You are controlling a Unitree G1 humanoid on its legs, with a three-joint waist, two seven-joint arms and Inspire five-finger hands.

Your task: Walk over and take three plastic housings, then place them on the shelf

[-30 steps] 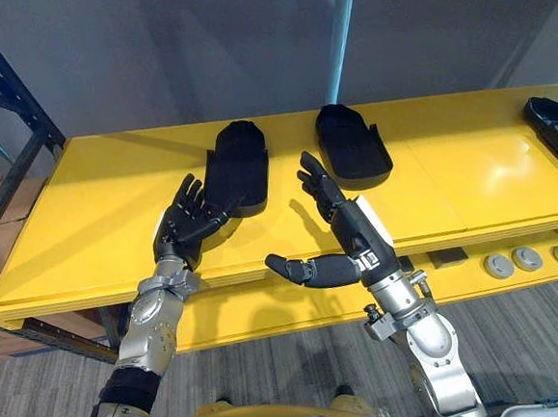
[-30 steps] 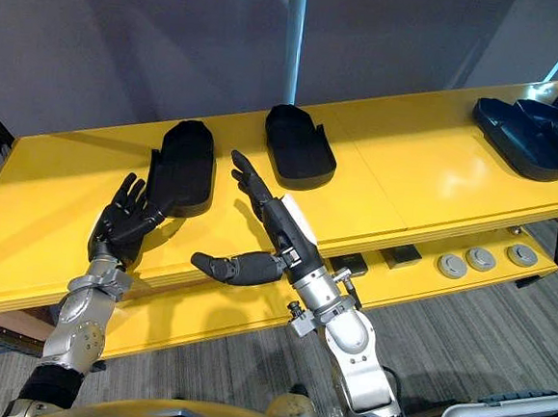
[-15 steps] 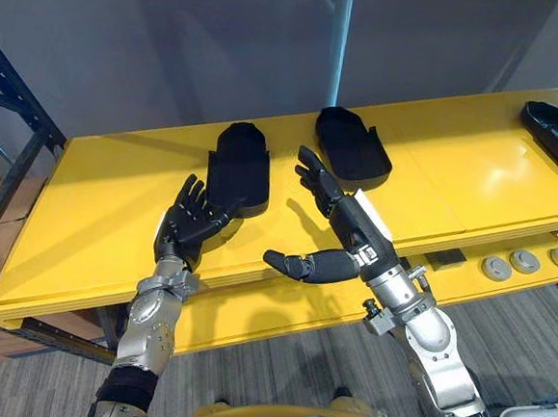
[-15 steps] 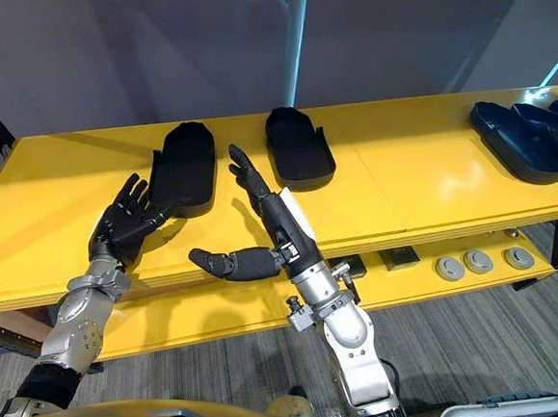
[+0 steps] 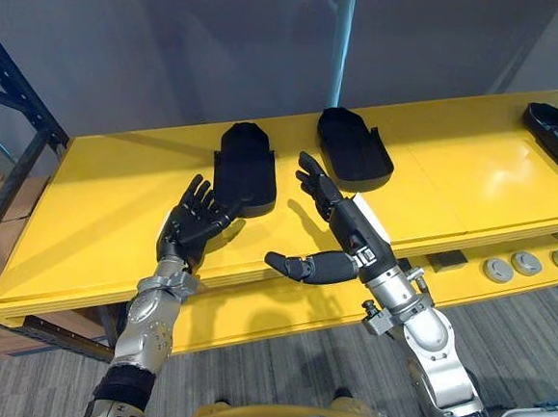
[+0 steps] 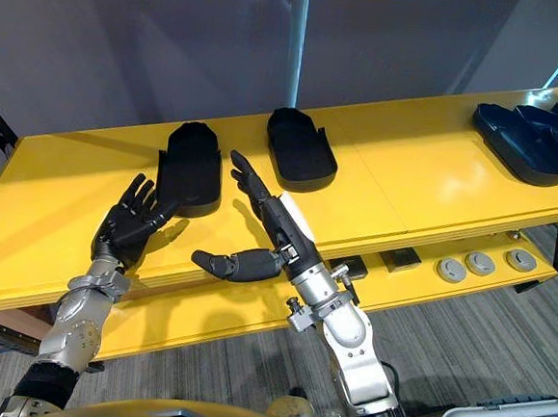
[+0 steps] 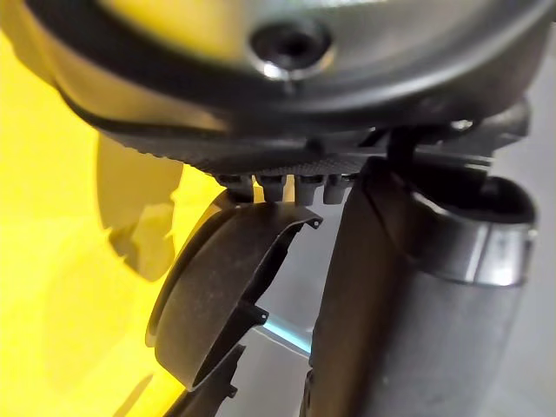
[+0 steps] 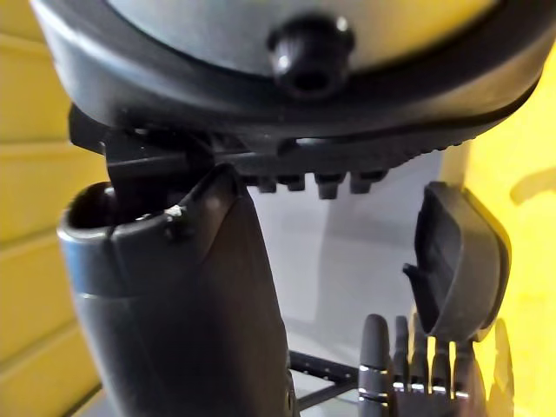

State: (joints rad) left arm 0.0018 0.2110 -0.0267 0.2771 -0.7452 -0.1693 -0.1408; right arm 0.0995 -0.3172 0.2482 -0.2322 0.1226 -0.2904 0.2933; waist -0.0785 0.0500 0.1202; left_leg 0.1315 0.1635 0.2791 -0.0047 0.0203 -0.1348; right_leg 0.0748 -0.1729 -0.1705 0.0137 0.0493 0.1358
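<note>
A: Shifted slightly twd left housing point(image 5: 247, 163) since prior frame: L hand point(image 5: 196, 225). Status?
B: Fingers spread, gripping nothing; tips at housing's near edge, contact unclear.
A: R hand point(image 5: 339, 213)?
B: Open, fingers straight, thumb out sideways; raised btwn left housing and second housing point(image 5: 354, 147), touching neither. Both flat on yellow shelf point(image 5: 97, 185).

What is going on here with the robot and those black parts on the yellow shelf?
A humanoid robot stands at a yellow shelf with both hands open and holding nothing. Its left hand is by the near end of one black plastic housing, and its right hand hovers in front of a second housing. More dark housings lie at the shelf's far right end.
</note>
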